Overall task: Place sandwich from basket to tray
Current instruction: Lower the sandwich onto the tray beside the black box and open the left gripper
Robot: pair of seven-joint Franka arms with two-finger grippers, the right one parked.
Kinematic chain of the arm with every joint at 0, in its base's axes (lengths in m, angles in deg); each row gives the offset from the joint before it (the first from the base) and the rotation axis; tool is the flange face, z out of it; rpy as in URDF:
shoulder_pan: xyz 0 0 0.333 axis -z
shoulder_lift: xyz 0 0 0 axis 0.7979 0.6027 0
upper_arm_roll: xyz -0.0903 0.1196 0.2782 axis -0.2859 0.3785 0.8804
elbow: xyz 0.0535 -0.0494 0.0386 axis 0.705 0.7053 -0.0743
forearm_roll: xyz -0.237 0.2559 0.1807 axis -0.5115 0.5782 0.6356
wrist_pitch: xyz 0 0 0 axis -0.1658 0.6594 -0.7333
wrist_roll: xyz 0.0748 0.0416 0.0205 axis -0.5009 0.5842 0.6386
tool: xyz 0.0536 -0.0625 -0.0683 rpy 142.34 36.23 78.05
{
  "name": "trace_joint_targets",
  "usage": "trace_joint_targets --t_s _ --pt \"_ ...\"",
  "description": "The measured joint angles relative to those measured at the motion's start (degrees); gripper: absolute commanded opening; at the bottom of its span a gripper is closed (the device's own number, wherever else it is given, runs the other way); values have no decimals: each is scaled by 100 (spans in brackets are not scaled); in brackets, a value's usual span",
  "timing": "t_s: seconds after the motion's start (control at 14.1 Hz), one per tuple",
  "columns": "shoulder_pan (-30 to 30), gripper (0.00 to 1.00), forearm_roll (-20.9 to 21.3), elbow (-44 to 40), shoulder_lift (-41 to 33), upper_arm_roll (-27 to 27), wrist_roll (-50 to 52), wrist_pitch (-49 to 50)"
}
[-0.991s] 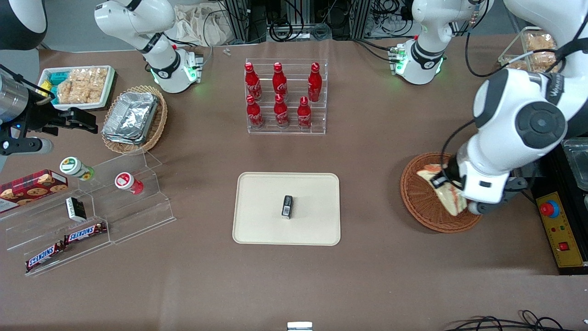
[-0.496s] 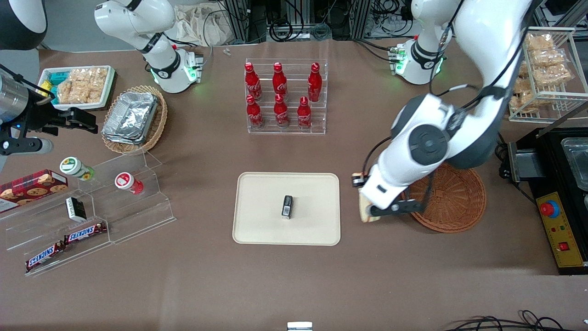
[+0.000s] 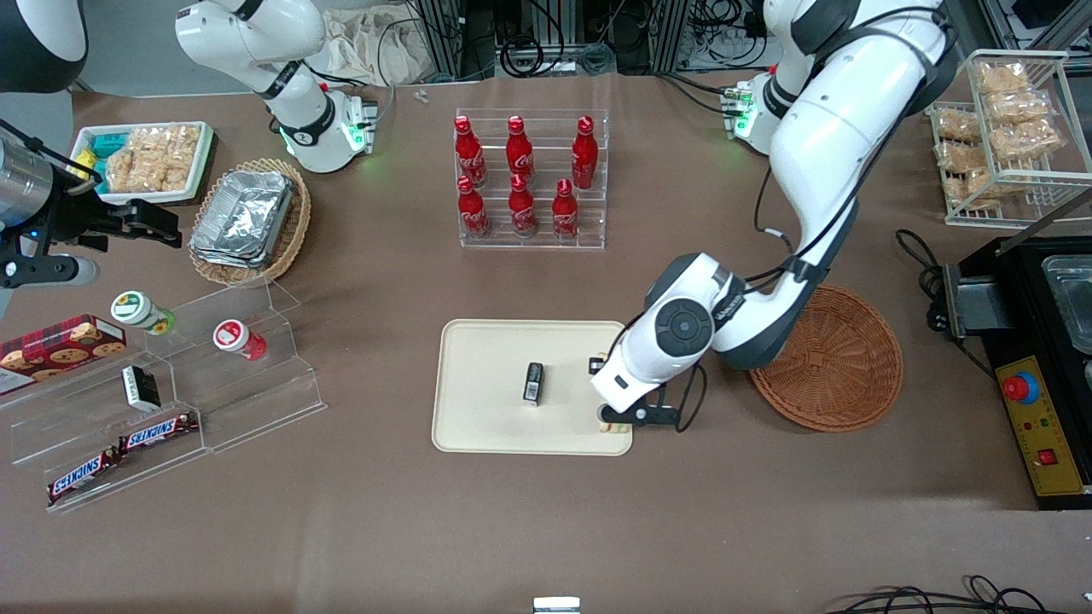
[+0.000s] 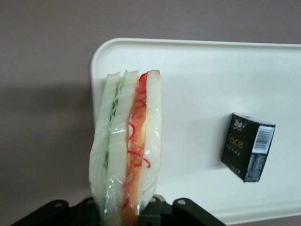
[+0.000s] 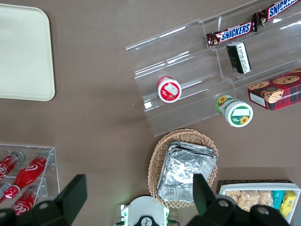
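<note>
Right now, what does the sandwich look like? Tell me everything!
The sandwich is a wedge of pale white bread slices with green and red-orange filling between them, wrapped in clear film. It stands on end, cut edge showing, clamped at its lower end in the claw. It hangs over the tray near the edge, apart from the little black box.

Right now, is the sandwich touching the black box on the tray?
Apart. The left wrist view shows bare tray between the sandwich, held in the gripper, and the black box.

Bright even overhead light, soft shadows — wrist close-up slightly blurred
</note>
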Motion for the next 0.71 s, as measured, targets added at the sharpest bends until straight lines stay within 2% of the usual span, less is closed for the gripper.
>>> trace_joint_targets --t_s 0.28,0.35,0.42,0.5,0.71 --pt "115 2 335 -129 262 1 -1 -38" --pt "116 26 432 -153 317 2 -1 -72" --pt "115 76 467 -178 360 5 -1 -90" --pt "114 100 468 -194 381 10 1 -101" --pt "107 100 471 -262 383 13 11 -105"
